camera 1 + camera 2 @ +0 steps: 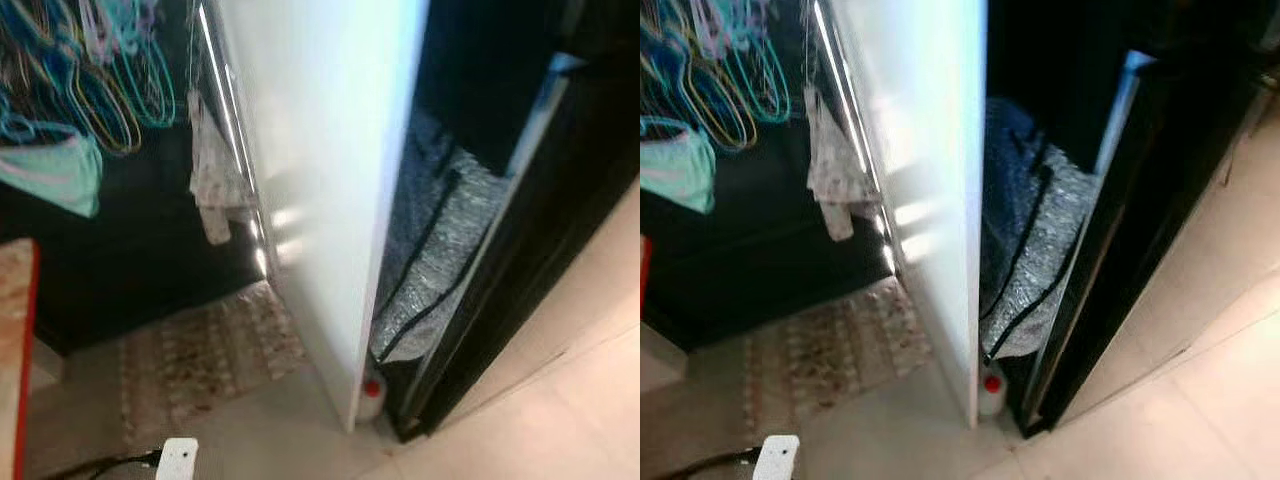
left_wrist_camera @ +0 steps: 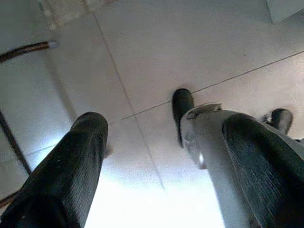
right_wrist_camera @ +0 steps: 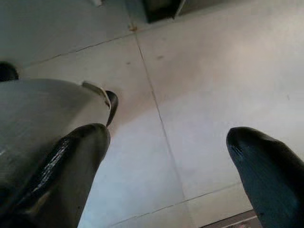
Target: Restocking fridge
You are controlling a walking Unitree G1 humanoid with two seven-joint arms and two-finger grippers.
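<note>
Probably you are only approaching the fridge (image 1: 330,200), because both the left gripper (image 2: 156,156) and right gripper (image 3: 166,156) hang open, empty, above the floor (image 3: 199,95).

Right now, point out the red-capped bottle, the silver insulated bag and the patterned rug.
red-capped bottle (image 1: 373,390): left eye view, on its cap.
silver insulated bag (image 1: 440,250): left eye view, quilted side.
patterned rug (image 1: 200,360): left eye view, middle.

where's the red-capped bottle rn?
The red-capped bottle stands on the floor at the foot of the white fridge side, just below the silver insulated bag, in the head views.
</note>
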